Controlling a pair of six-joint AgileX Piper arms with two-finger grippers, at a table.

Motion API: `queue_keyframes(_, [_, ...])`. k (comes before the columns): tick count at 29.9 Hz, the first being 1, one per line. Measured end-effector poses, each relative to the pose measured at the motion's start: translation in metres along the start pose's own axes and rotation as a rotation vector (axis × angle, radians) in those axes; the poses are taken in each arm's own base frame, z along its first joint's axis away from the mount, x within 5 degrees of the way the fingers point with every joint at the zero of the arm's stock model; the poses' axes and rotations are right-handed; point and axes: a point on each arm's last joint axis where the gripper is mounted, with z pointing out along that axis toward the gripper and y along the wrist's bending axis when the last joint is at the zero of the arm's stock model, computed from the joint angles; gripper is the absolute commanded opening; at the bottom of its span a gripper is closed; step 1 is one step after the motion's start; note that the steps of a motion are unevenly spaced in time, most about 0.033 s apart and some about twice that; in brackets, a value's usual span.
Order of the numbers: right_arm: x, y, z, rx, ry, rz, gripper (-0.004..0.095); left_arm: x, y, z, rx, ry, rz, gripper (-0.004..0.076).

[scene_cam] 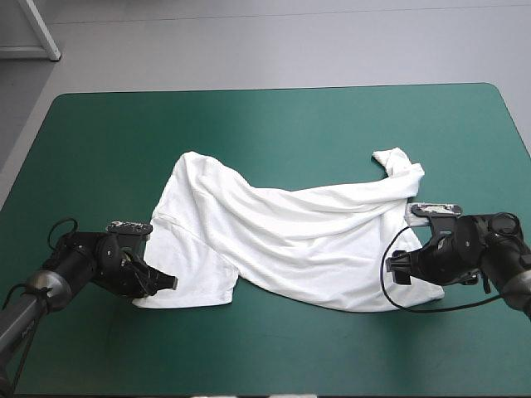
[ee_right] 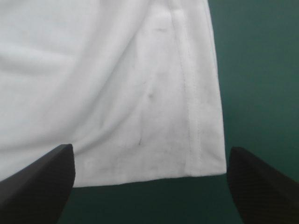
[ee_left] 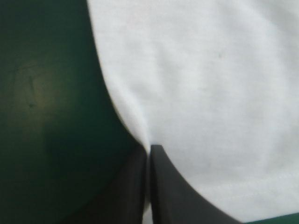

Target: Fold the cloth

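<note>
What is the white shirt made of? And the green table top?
The T-shirt looks like soft, matte fabric, probably cotton: it drapes in folds, with a stitched hem. The teal-green cover looks like a smooth mat, maybe rubber or vinyl: flat, with a faint sheen.

The T-shirt (scene_cam: pixel 290 232) is soft white cloth, matt, lying in loose creases. Toward the table's right edge its hem (ee_right: pixel 194 116) shows a line of stitching, and the weave there carries a few faint grey marks. The teal-green cover (scene_cam: pixel 274 133) looks smooth, with a dull sheen. The right gripper (ee_right: pixel 150 147) has black fingers (ee_right: pixel 37 182) of what looks like smooth, matt plastic.
</note>
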Motion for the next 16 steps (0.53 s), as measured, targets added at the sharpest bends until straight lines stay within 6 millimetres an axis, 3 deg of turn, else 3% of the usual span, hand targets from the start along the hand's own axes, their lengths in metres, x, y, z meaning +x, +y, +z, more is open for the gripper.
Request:
queue_keyframes(6, [0.004,-0.007,0.043,0.053,0.073,0.007,0.0832,0.000,0.000,0.000,0.005,-0.002,0.004,-0.0009])
queue_keyframes(9, [0.002,-0.009,0.051,0.069,0.077,0.007,0.0782,0.000,-0.001,0.000,0.008,-0.005,0.001,-0.0009])
queue_keyframes(11, [0.000,-0.010,0.054,0.074,0.085,0.006,0.0649,0.000,-0.001,0.001,0.010,-0.006,0.000,-0.0009])
queue_keyframes(16, [-0.003,-0.008,0.056,0.050,0.069,-0.054,0.0028,0.000,-0.001,0.000,0.010,-0.013,-0.001,-0.0009])
